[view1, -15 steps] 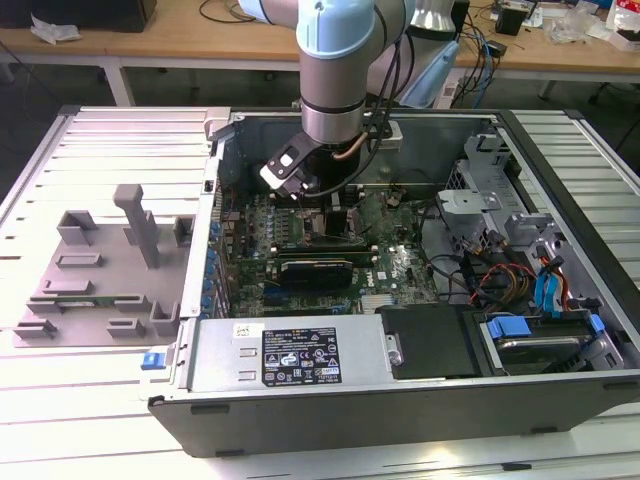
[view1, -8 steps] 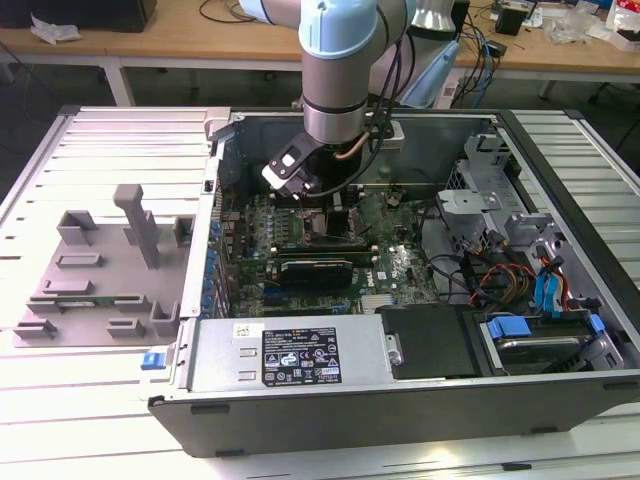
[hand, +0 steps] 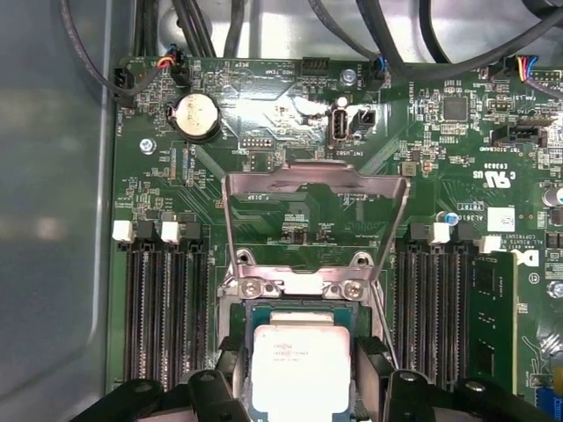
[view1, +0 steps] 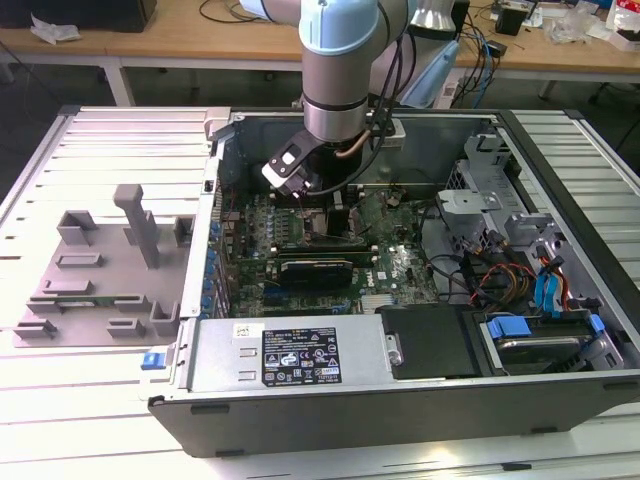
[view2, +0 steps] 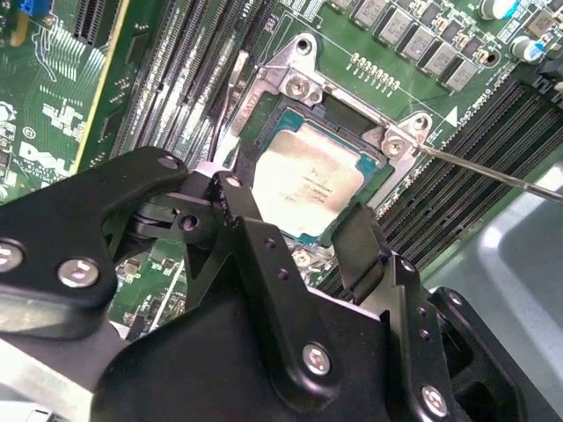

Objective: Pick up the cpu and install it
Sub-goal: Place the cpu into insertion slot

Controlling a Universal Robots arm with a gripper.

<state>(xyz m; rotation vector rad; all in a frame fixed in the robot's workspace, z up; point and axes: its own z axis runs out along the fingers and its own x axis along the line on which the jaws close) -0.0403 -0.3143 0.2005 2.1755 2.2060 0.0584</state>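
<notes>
Second wrist view puts the cpu squarely over the socket, and the gripper is clamped on it, its fingers pressed against two opposite edges; in the first wrist view the cpu lies within the socket's outline, with the load plate swung up beyond the socket's hinge side; the thin lever runs off from the socket's corner, clear of the cpu; we judge that seating is the step in hand; to do it well we want the cpu flat, edges parallel to the socket walls, lowered straight with no sideways slide, since the contacts beneath likely bend easily; whether it is fully down we cannot tell.
</notes>
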